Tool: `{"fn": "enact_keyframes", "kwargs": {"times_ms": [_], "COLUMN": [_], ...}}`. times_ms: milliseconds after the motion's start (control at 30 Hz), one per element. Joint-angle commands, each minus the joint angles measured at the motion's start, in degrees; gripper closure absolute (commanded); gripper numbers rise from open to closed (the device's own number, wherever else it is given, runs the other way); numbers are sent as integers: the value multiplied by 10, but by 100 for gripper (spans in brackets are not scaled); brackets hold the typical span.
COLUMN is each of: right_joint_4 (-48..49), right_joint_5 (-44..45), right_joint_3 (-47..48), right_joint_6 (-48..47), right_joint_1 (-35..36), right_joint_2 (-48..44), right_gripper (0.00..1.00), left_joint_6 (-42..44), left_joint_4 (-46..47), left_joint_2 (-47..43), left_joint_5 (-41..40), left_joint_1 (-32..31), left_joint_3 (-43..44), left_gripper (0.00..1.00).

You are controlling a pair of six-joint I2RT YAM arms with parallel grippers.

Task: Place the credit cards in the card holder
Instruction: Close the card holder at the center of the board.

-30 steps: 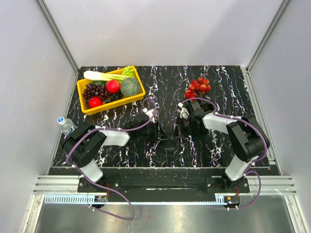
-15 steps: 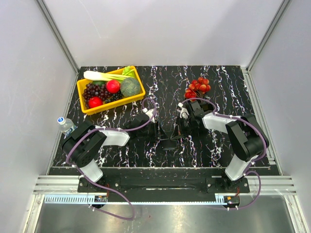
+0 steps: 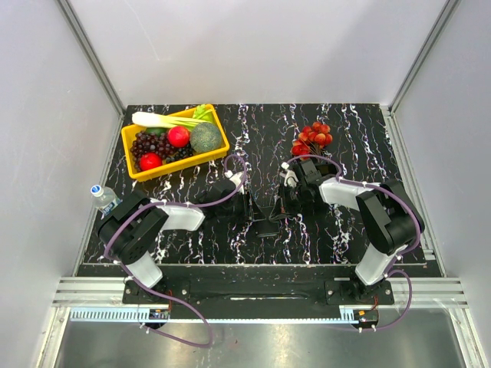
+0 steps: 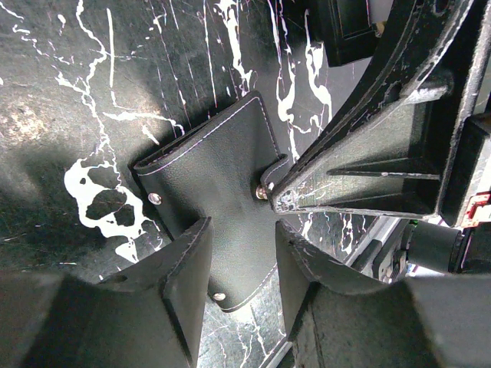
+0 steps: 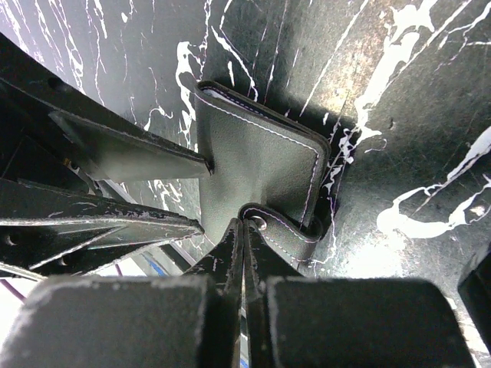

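Hardly anything has moved since a second ago: both arms stay met over the card holder (image 4: 219, 184) at the lower middle of the top view, and it lies flat and folded shut on the table (image 4: 69, 92).

Your right gripper (image 5: 243, 230) has its fingers together, apparently pinching the snap tab (image 5: 284, 230), which curls up off the cover toward them. Your left gripper (image 4: 243, 230) stands with fingers apart over the cover's near part. The tips seem to bear down on it, though I cannot tell how firmly.

You are at the unsnapping step, I judge. Keep the left tips pressing before you pull. Peel the tab up and back along its own length, not sideways, so the snap pops instead of the wallet sliding. If the cover rises with the tab, stop and press harder.

No credit cards lie loose in view. The black piece (image 4: 349, 34) at the upper right of the left wrist view is part of your right arm.
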Motion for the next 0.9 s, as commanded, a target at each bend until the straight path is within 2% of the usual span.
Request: {"fn": "enact_keyframes", "kwargs": {"times_ms": [0,700,867], "right_joint_4": [-26,-73,-79], "right_joint_5": [94,124,134], "right_joint_3": [7,35,28], "right_joint_6": [-12,-18,-22], "right_joint_1": [-3,-2,-2], "right_joint_2": [29,98,87], "right_gripper": [100,100,100], "left_joint_6": [5,6,6], "left_joint_4": [16,12,11], "left_joint_2": [3,8,8], "left_joint_5": [-4,-2,0], "left_joint_1": [-1,-1,-1], "left_joint_3": [14,19,18], "left_gripper": [58,58,58]}}
